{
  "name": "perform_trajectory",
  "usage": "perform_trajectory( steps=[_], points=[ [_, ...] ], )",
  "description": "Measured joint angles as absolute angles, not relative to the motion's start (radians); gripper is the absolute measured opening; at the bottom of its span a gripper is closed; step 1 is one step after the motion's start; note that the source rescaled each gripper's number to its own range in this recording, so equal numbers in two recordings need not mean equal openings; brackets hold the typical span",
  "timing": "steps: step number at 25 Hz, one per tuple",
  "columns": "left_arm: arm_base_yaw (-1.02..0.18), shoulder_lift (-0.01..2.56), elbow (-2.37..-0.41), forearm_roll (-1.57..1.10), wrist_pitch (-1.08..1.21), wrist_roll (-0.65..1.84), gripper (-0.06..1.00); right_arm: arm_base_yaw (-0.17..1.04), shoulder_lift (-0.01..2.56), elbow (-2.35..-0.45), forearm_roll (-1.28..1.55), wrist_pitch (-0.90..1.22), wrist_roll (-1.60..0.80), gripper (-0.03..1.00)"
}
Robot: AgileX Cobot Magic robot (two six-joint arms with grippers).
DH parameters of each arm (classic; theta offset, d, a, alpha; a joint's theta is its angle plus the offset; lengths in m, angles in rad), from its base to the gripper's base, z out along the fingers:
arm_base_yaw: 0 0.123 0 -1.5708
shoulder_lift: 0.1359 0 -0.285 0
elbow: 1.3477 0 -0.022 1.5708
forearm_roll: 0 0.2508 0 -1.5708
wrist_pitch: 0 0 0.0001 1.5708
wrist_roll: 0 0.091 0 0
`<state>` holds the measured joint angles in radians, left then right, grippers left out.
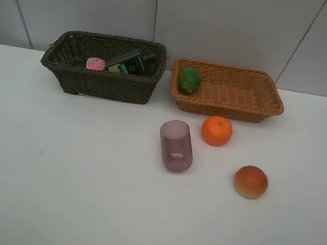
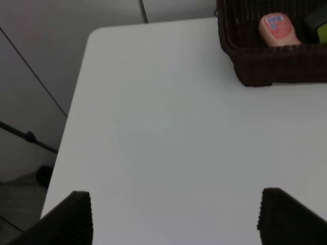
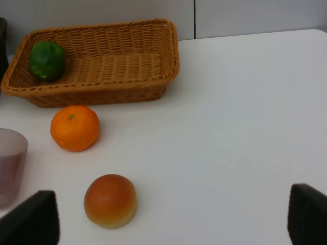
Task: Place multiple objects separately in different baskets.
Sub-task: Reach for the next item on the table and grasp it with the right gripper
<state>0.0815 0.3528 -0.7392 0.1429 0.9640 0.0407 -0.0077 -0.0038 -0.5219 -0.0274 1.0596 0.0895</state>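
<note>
Showing dark brown basket (image 1: 102, 83) holding pink bottle (image 1: 95, 63) and green-labelled black bottle (image 1: 130, 64), print unreadable; tan basket (image 1: 226, 110) beside it; left gripper (image 2: 173, 209) and right gripper (image 3: 171, 204) spread, empty.

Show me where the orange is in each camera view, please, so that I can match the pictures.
Exterior high: the orange lies just in front of the light tan basket, right of the purple cup.
Left wrist: not in it.
Right wrist: the orange lies between the light tan basket and the red-orange fruit.
Shared landmark: the light tan basket with the green fruit inside, seen in both of those views.
</note>
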Motion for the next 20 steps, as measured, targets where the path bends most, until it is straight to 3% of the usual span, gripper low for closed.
perform_trajectory(
  steps=[11,20],
  points=[
    [0.087,0.071,-0.729,0.028,1.122,0.044,0.75,-0.008,-0.004,-0.522,-0.027,1.060,0.090,0.94],
    [0.087,-0.007,-0.726,-0.014,1.199,-0.011,0.75,-0.008,-0.004,-0.522,-0.027,1.060,0.090,0.94]
  ],
)
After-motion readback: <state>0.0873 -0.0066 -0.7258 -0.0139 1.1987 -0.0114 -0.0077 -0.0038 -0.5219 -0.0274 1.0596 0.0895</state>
